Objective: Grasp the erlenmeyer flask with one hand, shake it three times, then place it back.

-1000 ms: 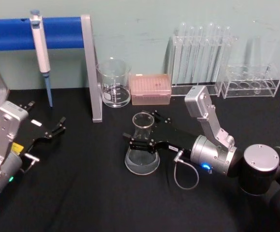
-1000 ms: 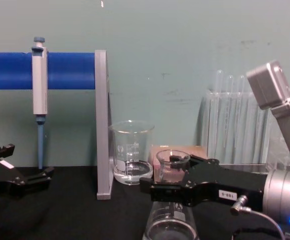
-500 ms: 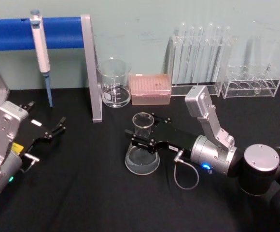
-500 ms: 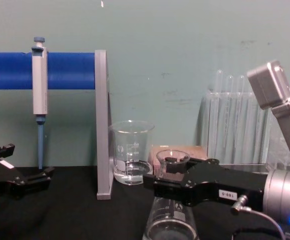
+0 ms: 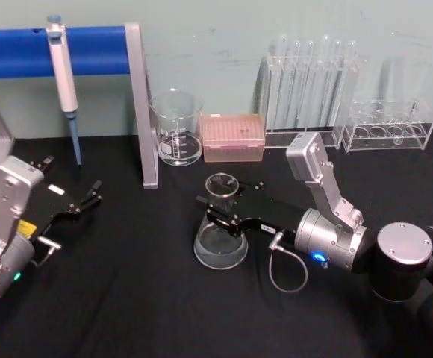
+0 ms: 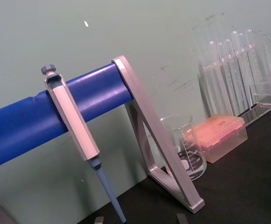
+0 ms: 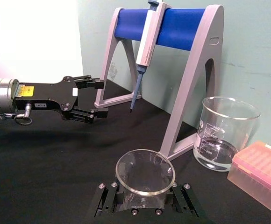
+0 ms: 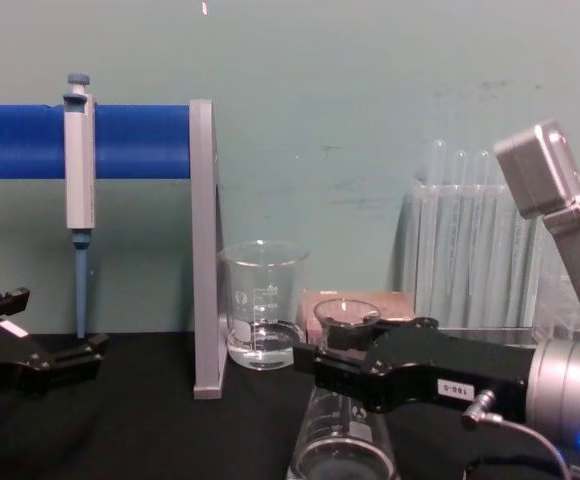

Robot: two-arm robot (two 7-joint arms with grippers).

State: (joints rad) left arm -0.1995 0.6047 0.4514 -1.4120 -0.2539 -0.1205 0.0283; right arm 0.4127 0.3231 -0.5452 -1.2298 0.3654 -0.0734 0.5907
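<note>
Jaws of right gripper [image 5: 207,209] closed on neck of erlenmeyer flask [image 5: 220,247] | flask base seated on black table [image 5: 127,298], lower centre of head view | left gripper [image 5: 93,192] parked at left, jaws parted, empty | grasp judged made; lift, three shakes, put-back not yet done

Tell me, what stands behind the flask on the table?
Behind the flask stand a pink box and, farther left, a glass beaker. In the chest view the right tool hides the box's lower part.
</note>
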